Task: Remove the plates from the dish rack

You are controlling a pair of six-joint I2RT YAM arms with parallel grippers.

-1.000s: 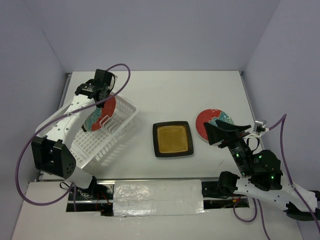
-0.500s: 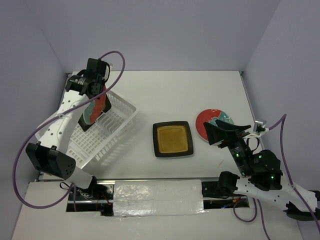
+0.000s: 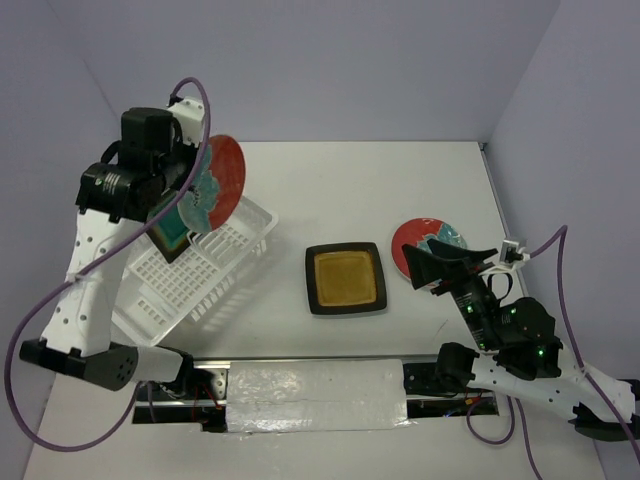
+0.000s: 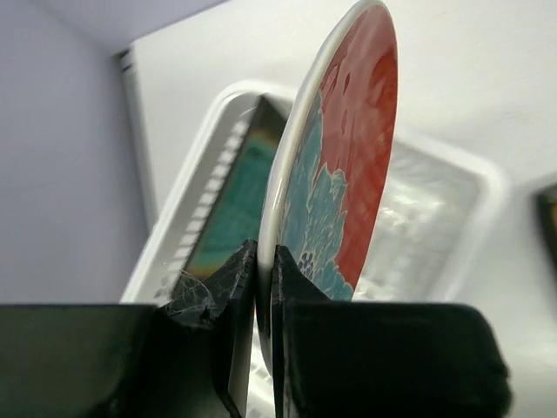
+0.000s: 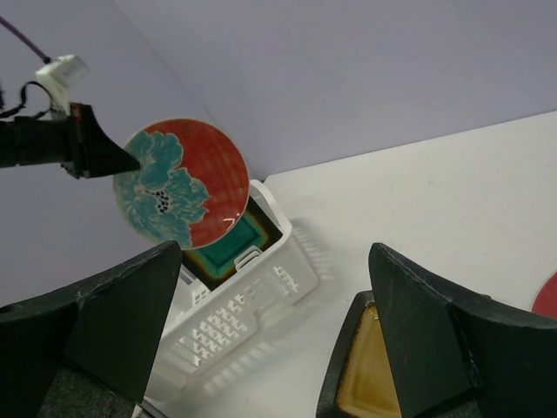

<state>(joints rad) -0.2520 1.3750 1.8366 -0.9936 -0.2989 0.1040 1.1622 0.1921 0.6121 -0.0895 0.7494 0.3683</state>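
A second ago my left gripper (image 4: 264, 258) had the red plate (image 3: 215, 182) down among the prongs at the 12 o'clock end of the rack (image 3: 200, 280). Now it has lifted the plate clear, and the plate hangs on edge in the air over the rack's far rim. The jaws are pinched on its upper-left rim. The arm has reared up, uncovering more of the teal plate (image 3: 172, 232) leaning in the rack.

White dish rack (image 3: 190, 285); above it, round plate (image 3: 224, 178) red with teal flower; right of it, square plate (image 3: 346, 278) mustard, dark-rimmed.
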